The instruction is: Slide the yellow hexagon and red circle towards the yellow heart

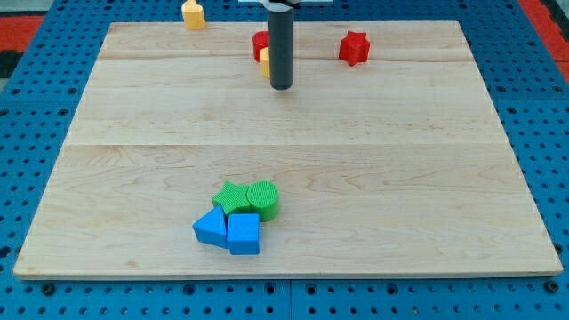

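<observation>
Tip [281, 87]: lower end of a straight, smooth dark rod, cylindrical, set down on the board near the view's top; a plain rod end with no jaws to spread or press, pinching nothing.
Rod [281, 44]: upright, matte dark grey, rising out of the view's top edge; hides part of the two blocks behind it.
Yellow block [265, 62]: only a narrow sliver shown at the rod's left edge, just beside the tip; shape not made out, presumably the hexagon.
Red block [260, 44]: partly hidden behind the rod, just above the yellow sliver and touching or nearly touching it; outline too hidden to name.
Red star-like block [354, 48]: notched outline, to the view's right of the rod, well apart from it.
Yellow heart [193, 14]: at the board's top edge, to the view's left of the rod; lobed top faintly visible.
Green pair: star-shaped block [230, 197] and ribbed cylinder [263, 197], touching, near the view's bottom.
Blue pair: wedge-like block [212, 228] and cube [244, 234], touching each other and the green pair.
Board [373, 160]: pale wooden planks, visible grain, two seams running across.
Surround [36, 107]: blue perforated panel.
</observation>
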{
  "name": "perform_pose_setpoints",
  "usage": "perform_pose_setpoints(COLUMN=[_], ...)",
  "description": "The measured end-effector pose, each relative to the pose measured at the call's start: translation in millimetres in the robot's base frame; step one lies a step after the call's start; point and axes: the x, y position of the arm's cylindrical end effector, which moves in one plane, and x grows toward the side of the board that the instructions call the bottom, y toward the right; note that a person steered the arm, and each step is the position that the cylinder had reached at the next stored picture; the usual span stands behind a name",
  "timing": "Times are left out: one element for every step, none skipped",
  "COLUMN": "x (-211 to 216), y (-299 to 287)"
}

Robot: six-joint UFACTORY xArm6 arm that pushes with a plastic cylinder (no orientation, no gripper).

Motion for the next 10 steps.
perform_pose_setpoints(x=[-19.6,-34.7,-40.8,-48.0,-56.1,-64.2,-78.3,-93.3,-109.3,-114.5], y=[-2.5,-2.5,-2.5,-2.4,1.4,11.6,13.4,15.7,17.3,9.6])
